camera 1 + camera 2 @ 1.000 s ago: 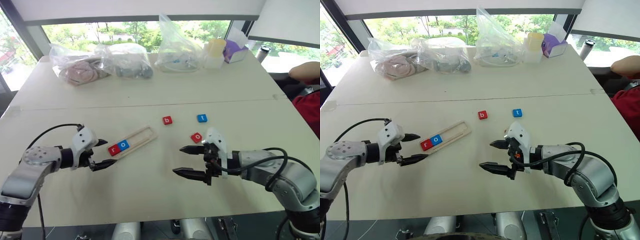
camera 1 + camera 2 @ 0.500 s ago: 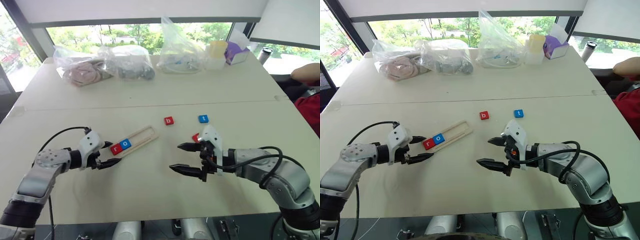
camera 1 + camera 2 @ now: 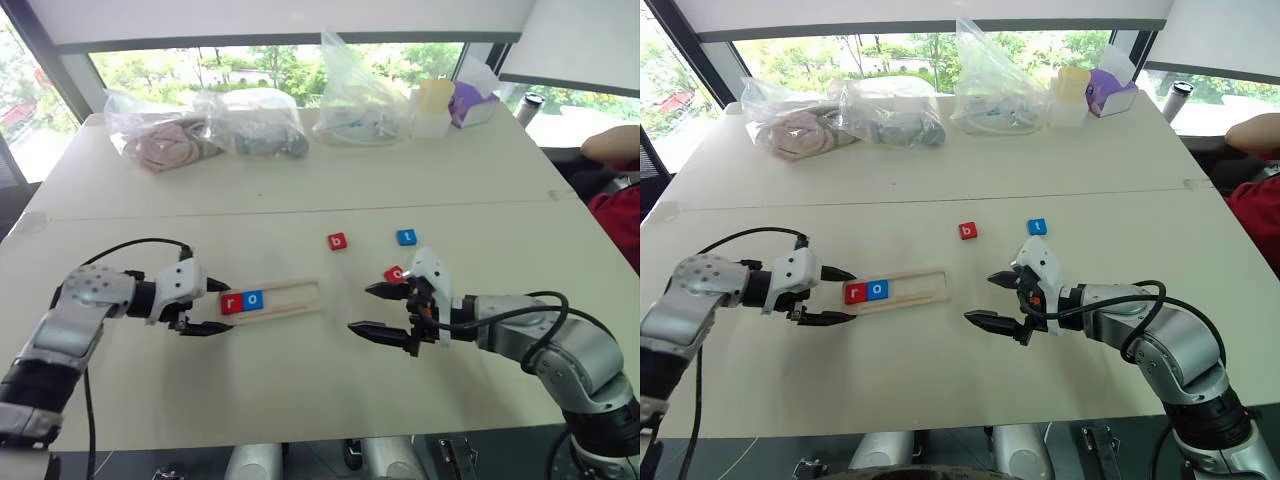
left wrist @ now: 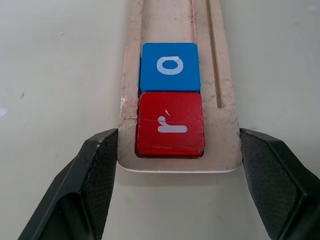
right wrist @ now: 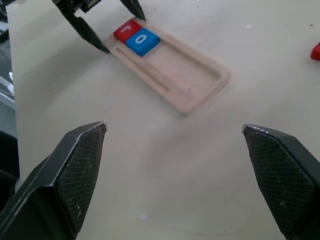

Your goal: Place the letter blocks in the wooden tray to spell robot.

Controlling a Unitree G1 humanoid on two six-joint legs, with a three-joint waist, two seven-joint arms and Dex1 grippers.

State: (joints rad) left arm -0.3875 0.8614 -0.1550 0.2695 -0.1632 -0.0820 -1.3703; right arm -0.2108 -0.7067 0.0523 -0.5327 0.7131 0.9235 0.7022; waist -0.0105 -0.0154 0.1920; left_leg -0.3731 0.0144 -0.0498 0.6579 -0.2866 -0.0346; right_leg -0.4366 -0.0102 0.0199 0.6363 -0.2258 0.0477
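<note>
The wooden tray point(image 3: 292, 297) lies level across the table, with a red r block point(image 3: 231, 303) and a blue o block point(image 3: 253, 299) at its left end. My left gripper point(image 3: 227, 307) is shut on that end, one finger point(image 4: 95, 170) against each long side of the tray point(image 4: 215, 75). A red b block point(image 3: 338, 241) and a blue t block point(image 3: 406, 237) lie loose farther back. A red o block point(image 3: 395, 273) sits just behind my right gripper point(image 3: 360, 308), which is open and holds nothing, to the right of the tray.
Several clear plastic bags point(image 3: 255, 122) with contents, a yellow cup point(image 3: 433, 97) and a purple box point(image 3: 468, 103) line the far side of the table. A person's arm point(image 3: 612, 146) shows at the right edge. A seam point(image 3: 300, 207) runs across the tabletop.
My left gripper has closed on the tray's left end. The tray has swung from a diagonal to lie level across the table, with the r and o blocks still in it.
</note>
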